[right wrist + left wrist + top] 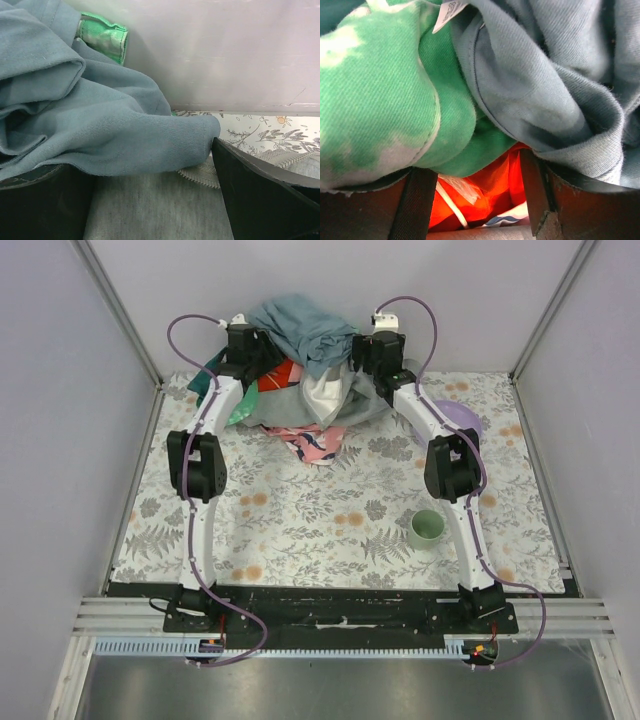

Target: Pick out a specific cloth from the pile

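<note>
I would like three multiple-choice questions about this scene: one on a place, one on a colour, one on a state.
1. Where does the grey-blue cloth lie?
A on top of the pile
B alone at the near edge
C outside the walls

2. What colour is the garment between the fingers of the left pincer?
A white
B orange-red
C purple

3. How does the green cup stand?
A tipped over
B upside down
C upright

Key:
1 A, it crowns the heap in the top view.
2 B, the left wrist view shows orange-red fabric there.
3 C, its mouth faces up.
</note>
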### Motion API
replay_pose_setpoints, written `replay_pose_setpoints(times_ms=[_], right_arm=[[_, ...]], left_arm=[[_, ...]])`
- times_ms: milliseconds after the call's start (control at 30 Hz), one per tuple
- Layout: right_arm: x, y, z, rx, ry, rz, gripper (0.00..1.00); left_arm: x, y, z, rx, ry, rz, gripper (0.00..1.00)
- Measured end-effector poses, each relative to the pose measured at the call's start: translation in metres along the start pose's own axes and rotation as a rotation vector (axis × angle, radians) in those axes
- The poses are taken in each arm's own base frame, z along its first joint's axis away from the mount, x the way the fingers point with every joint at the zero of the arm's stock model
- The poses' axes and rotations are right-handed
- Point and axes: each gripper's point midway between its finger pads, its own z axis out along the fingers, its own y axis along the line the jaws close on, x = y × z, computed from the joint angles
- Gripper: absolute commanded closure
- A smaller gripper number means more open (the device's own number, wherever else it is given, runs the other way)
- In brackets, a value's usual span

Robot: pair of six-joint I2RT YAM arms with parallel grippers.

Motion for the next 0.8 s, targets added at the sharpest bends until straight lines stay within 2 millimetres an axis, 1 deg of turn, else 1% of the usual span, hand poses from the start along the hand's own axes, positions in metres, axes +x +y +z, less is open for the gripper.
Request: replay_pose_setpoints(times_ms=[133,267,400,700,800], right_arm=[[0.002,0.0,0.0,0.001,0.003,-0.001,0.02],[0.011,-0.001,0.002,0.003,0.012,0.0,0.02],[0.014,-0.002,0.003,0.005,0.017,0.005,0.02],[0.017,-0.005,0.002,0.007,0.02,0.007,0.02],[0.018,-0.005,0.003,0.008,0.019,0.008,0.02]], left_arm=[[0.002,-0.001,-0.001,0.017,0.013,0.026,0.29],[0.007,-0.007,-0.003,0.07,0.048,0.058,0.29],[0.013,-0.012,-0.004,0.1,0.067,0.1,0.3],[0.021,-0.021,-0.004,0.111,0.075,0.135,0.37],[0.021,-0.021,-0.004,0.114,0.076,0.134,0.42]])
